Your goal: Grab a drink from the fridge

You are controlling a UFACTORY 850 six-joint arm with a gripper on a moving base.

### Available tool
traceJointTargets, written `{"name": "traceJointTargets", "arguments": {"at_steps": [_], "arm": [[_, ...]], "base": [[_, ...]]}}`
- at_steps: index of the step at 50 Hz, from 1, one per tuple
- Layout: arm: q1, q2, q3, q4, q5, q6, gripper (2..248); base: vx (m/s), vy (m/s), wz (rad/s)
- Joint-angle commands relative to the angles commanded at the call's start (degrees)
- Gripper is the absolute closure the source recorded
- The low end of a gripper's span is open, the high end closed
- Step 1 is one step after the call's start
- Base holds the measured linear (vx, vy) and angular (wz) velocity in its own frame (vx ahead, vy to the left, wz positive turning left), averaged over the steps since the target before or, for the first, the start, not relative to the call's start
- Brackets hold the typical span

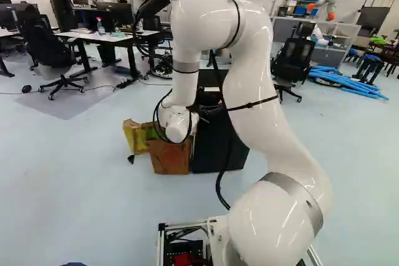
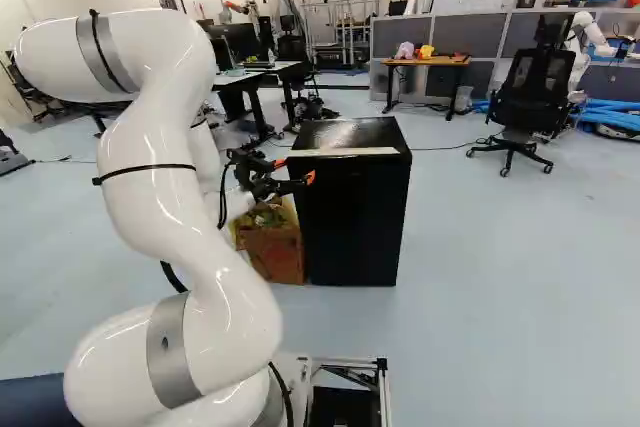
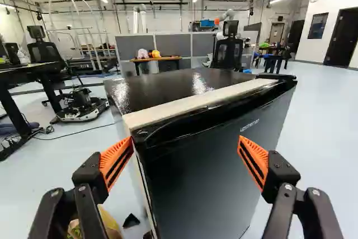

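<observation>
A pale, glossy floor [image 1: 81,204] runs through a white-walled room, with low grey partitions [image 2: 500,37] far off. The black fridge [image 2: 350,212] stands on it, near and straight ahead, a pale strip along the front of its shiny top. I count one fridge, one brown carton [image 2: 275,255] near, just left of it, and one wooden worktop [image 2: 450,61] far off, bearing two bright lumps [image 3: 143,53] — one pink, one yellow. The end effector [image 2: 296,170] has its two fingers spread wide apart, the fridge's near upper corner showing between them. The fridge door [image 3: 210,177] looks closed and hides the inside, so I cannot tell where a drink is. The arm [image 1: 265,104] covers much of the fridge in the left base view — the carton's contents are hard to make out.
</observation>
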Motion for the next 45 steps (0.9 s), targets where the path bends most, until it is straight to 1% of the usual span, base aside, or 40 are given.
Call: {"name": "traceJointTargets", "arguments": {"at_steps": [20,45], "arm": [[1.19,-0.97,-1.76,3.92,0.0,0.0,3],[2.76,-2.36,-4.34,4.0,0.0,0.0,3]], "base": [[0.0,0.0,0.0],[0.0,0.0,0.0]]}}
